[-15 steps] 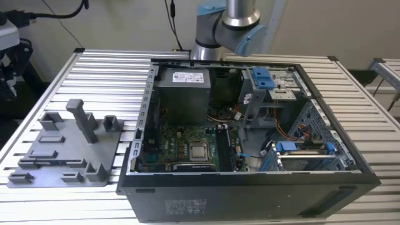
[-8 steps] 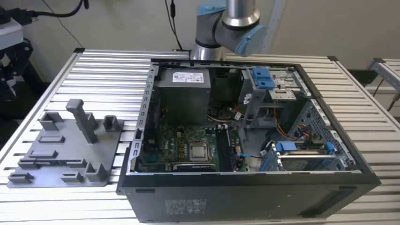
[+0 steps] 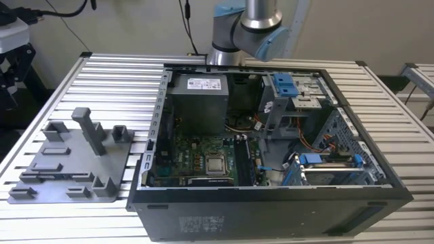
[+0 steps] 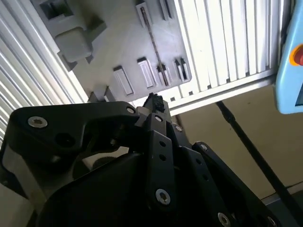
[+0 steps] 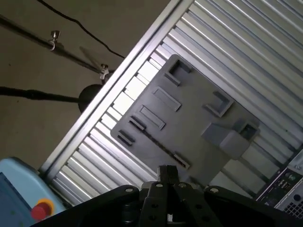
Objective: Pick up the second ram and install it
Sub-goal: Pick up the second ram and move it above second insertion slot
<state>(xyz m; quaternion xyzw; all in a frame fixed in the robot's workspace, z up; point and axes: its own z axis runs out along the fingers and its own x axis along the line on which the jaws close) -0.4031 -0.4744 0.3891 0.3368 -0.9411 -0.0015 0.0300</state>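
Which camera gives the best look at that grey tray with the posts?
The exterior view: the grey tray sits whole on the slatted table, posts clearly upright. The first wrist view shows most of it from above; in the second wrist view the gripper covers part.

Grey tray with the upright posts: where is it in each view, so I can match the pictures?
Exterior view: the grey tray lies on the slatted table, at the exterior view's left of the open computer case.
Second wrist view: the tray lies beyond the gripper, by the table's edge.
First wrist view: the tray lies beyond the gripper.
Shared landmark: the slatted table.
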